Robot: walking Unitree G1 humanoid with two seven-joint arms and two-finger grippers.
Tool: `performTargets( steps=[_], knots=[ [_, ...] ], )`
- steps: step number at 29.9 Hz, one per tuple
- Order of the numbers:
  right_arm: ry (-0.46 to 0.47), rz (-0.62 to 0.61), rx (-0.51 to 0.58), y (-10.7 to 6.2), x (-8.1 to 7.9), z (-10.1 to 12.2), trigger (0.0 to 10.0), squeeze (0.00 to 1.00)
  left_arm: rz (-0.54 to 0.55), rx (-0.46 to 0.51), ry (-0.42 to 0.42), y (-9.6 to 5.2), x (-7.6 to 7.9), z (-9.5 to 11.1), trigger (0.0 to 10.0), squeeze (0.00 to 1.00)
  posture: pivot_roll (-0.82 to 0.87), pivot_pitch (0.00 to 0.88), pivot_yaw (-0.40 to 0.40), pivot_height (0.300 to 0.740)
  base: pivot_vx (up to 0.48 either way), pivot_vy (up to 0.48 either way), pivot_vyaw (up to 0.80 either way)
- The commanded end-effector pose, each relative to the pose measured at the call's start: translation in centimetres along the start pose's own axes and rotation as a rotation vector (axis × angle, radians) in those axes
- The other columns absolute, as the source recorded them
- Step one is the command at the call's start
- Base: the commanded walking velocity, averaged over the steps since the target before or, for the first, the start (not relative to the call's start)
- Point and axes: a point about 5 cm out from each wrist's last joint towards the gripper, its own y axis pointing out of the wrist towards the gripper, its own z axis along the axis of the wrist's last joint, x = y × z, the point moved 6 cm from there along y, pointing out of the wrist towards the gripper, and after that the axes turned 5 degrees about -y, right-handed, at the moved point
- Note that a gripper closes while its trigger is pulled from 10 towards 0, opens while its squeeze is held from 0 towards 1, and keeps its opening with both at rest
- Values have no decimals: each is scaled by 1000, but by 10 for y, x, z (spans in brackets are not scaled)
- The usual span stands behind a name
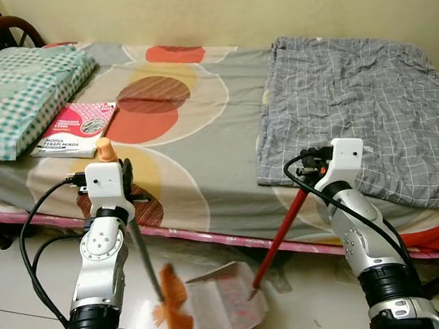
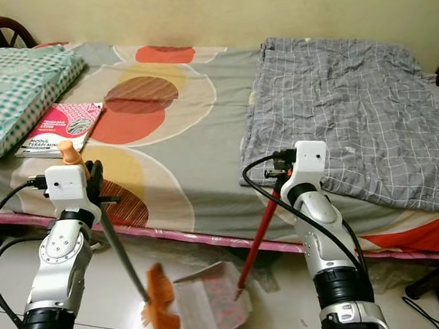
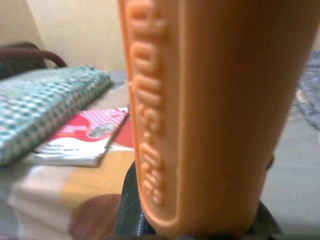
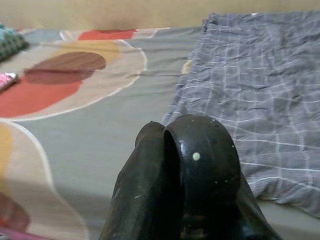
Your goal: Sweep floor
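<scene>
A broom [image 1: 156, 275] with an orange handle top [image 1: 106, 150] and orange bristles [image 1: 173, 301] is held clenched in the left gripper [image 1: 120, 186], its grey shaft slanting down toward five o'clock to the tiled floor [image 1: 13, 285]. A red-handled dustpan [image 1: 229, 300] is gripped by the right gripper [image 1: 307, 173], its red stick [image 1: 277, 237] running toward seven o'clock to the pale pan on the floor, just beside the bristles at their three o'clock. In the left wrist view the orange handle, with raised lettering, is seen very close. Beyond both arms, at twelve o'clock, a bed [image 1: 201, 135] with a circle-patterned sheet is seen, bearing a grey checked blanket [image 1: 362, 112], a green checked pillow [image 1: 18, 94] and a red-and-white book [image 1: 76, 128].
</scene>
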Motion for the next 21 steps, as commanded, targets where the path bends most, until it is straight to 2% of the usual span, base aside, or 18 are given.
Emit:
performTargets(
  steps=[1,4,6,9,12,16,21],
  knots=[
    [-40,-29,33,0,6,12,10000,0,-9,127,83,2,-2,31,10000,0,-31,0,-24,740,0,0,0],
    [-102,-89,-13,-3,19,3,10000,0,-32,167,111,2,3,40,10000,0,-31,0,-27,740,0,0,0],
    [-95,-104,-31,-5,22,-1,10000,0,-39,176,118,1,4,41,10000,0,-31,0,-27,740,0,0,0],
    [-104,-118,-130,-9,26,-21,10000,0,-37,170,114,1,5,40,10000,0,-31,0,-27,740,0,0,0],
    [-32,-37,-270,-10,17,-46,10000,0,-33,120,57,-2,6,30,10000,0,-39,0,-26,740,0,0,0],
    [2,12,-320,-13,14,-53,10000,0,-41,97,35,-8,11,23,10000,0,-40,0,-34,740,0,0,0],
    [-7,91,-405,-38,2,-67,10000,0,-28,26,-7,-30,14,1,10000,0,-55,0,-44,740,0,0,0]
  ],
)
